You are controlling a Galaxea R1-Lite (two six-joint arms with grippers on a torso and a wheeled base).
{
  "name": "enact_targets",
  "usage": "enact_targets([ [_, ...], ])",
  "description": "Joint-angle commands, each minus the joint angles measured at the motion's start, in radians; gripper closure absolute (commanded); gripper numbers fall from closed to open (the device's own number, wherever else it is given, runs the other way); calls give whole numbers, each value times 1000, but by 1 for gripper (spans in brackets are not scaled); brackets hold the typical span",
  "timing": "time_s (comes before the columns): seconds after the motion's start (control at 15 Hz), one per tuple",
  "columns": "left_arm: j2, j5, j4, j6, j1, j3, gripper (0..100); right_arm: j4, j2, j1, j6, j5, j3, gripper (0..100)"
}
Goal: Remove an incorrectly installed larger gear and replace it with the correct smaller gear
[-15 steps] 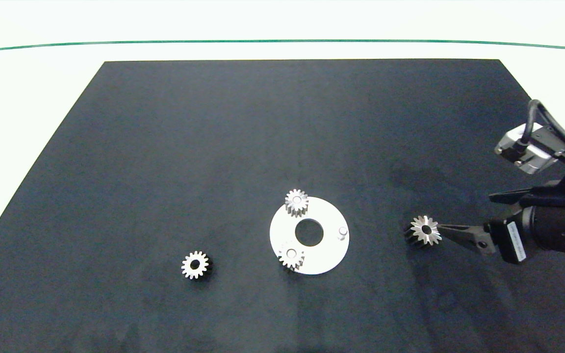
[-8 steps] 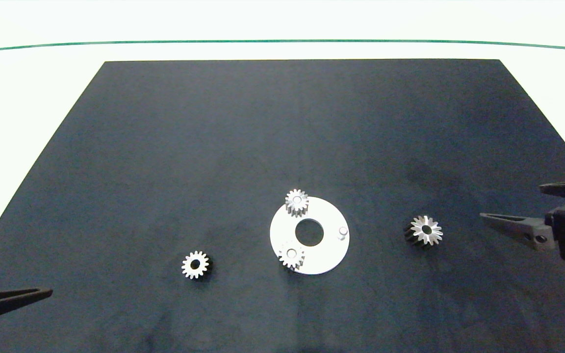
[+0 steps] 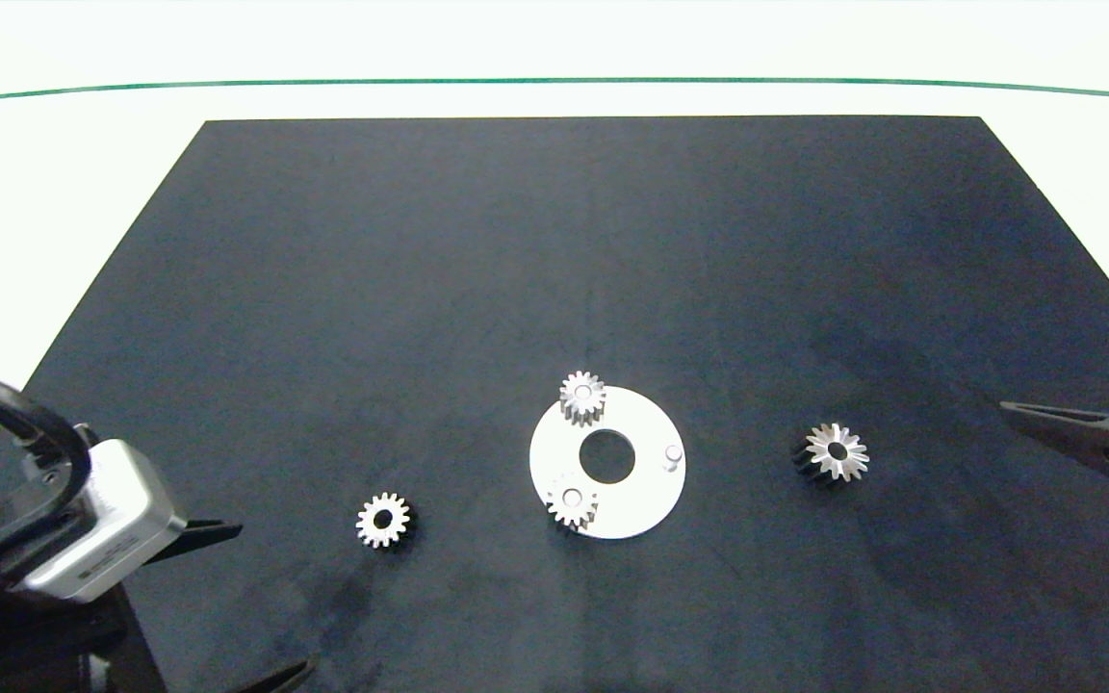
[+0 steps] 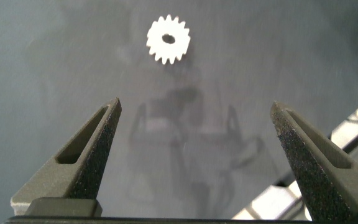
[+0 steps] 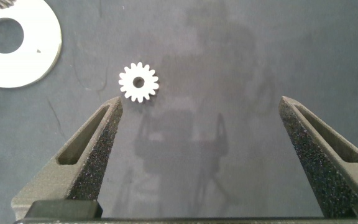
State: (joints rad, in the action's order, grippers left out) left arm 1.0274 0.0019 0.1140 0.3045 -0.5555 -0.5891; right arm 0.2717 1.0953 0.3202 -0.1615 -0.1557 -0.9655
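Note:
The smaller gear (image 3: 384,521), silver with short blunt teeth, lies flat on the black mat left of the white ring plate (image 3: 646,500). My left gripper (image 3: 273,595) is open, just left of it and apart from it. In the left wrist view the gear (image 4: 168,40) lies ahead of the open left gripper (image 4: 194,106). The larger gear (image 3: 834,452), star-toothed, lies alone on the mat right of the plate. My right gripper (image 3: 1065,380) is open at the right edge, well clear of it. In the right wrist view, the larger gear (image 5: 138,81) lies beyond the open right gripper (image 5: 201,102).
Two small blunt-toothed gears (image 3: 581,396) (image 3: 572,502) sit on the plate's far and near-left pegs. A bare peg (image 3: 673,454) stands on its right side. Part of the plate (image 5: 39,53) shows in the right wrist view. The black mat (image 3: 554,241) covers a white table.
The right gripper has drawn back to the right, away from the larger gear, which stays on the mat. The left arm has come in from the lower left toward the smaller gear.

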Motion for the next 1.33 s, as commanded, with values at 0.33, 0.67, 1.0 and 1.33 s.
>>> enact_targets([
  [0.33, 230, 15, -260, -47, -81, 74, 0, 3, -18, -7, -1, 1, 22, 0],
  [0.67, 319, 59, -369, -47, -80, 68, 0, 3, -23, -7, 2, 2, 42, 0],
  [1.0, 353, 87, -412, -44, -75, 60, 0, 3, -29, -7, 11, 7, 53, 0],
  [1.33, 391, 89, -444, -36, -29, 46, 0, 1, -34, -7, 13, 7, 62, 0],
])
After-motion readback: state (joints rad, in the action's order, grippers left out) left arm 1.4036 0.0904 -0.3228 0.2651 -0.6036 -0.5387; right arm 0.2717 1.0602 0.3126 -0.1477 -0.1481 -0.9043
